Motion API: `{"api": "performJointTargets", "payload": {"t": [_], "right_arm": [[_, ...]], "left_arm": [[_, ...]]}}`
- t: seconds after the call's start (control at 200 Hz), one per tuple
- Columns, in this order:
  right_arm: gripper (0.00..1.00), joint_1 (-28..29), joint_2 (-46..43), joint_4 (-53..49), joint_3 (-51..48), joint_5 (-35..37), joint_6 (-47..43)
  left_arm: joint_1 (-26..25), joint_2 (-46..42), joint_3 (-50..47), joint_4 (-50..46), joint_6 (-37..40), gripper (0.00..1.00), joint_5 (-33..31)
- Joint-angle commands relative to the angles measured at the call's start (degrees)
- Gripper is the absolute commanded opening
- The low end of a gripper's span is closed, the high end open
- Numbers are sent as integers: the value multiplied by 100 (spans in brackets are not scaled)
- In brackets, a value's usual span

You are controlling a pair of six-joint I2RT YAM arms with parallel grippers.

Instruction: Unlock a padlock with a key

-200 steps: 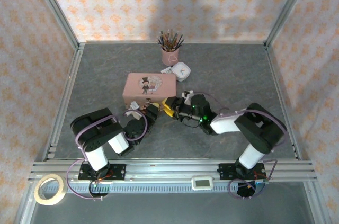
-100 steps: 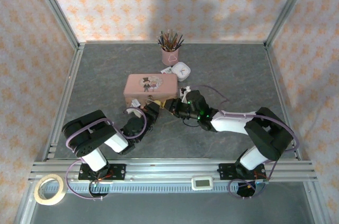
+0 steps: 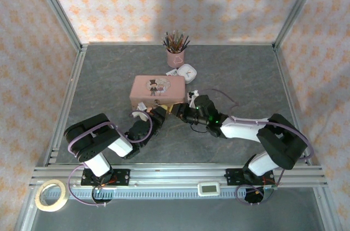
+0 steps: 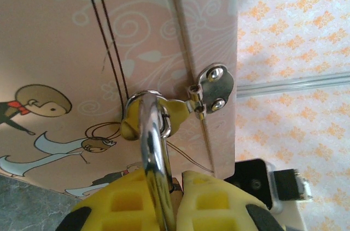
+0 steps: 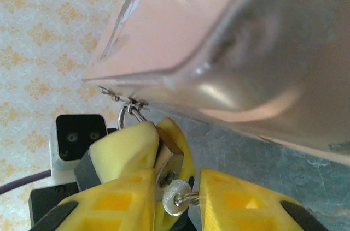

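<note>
Both pincers low, converging at tin (image 3: 156, 90), left pincer (image 4: 164, 181) clenched on padlock (image 4: 148, 135), right pincer (image 5: 178, 184) flanking key (image 5: 176, 197), grip unclear.

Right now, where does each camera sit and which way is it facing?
Top external: above and behind the bases, looking down on the table; left arm and right arm meet before the pink tin.
Left wrist: faces the tin's front; left fingers clamp the padlock body.
Right wrist: low beside the tin; right fingers flank the key.
Shared: both wrist views show tin and padlock.
</note>
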Motion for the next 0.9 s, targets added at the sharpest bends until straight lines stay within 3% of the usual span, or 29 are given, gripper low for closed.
{"api": "performJointTargets", "payload": {"t": [0.0, 0.561, 0.751, 0.896], "right_arm": [[28, 66, 171, 1003, -230, -357, 587], [20, 93, 501, 2064, -332, -120, 1225], [0, 75, 578, 2402, -370, -53, 1508], [0, -84, 581, 2838, -452, -313, 2407]], "left_arm": [[-33, -46, 115, 485, -49, 0, 125], [-37, 131, 28, 951, -184, 0, 271], [-33, 208, 11, 1159, -192, 0, 321], [-31, 345, -125, 1668, 150, 0, 377]]}}
